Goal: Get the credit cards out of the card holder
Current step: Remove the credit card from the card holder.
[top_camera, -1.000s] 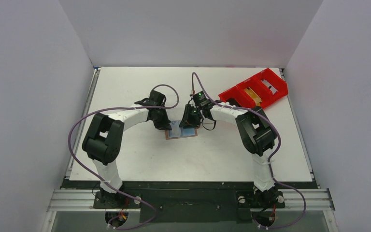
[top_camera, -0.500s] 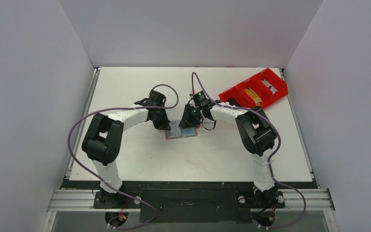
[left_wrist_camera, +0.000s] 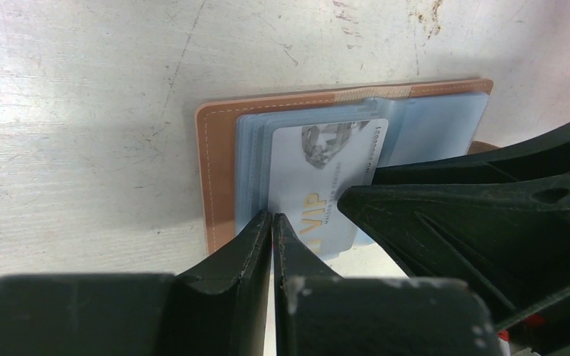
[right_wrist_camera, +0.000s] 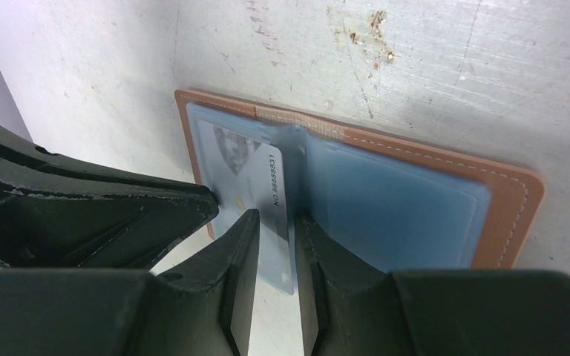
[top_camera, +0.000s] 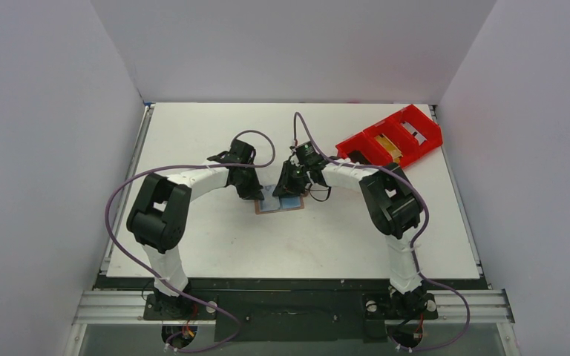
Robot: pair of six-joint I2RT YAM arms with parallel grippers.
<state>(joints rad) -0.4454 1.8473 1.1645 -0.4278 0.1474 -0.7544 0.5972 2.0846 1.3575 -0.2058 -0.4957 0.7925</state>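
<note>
**Fig.** The open card holder lay flat near the middle of the desk, pale blue sleeves upward and well apart from every edge. The left pincer, its fingers pressed together on nothing, rested its tips on the holder's left half beside the VIP card. This was probably to pin the holder so it would not slide with the card. The right pincer, narrowly spread, stood astride the card's exposed end close to the holder's fold; whether it touched the card could not be told. The card sat mostly within its sleeve, so extraction appeared barely begun.
</note>
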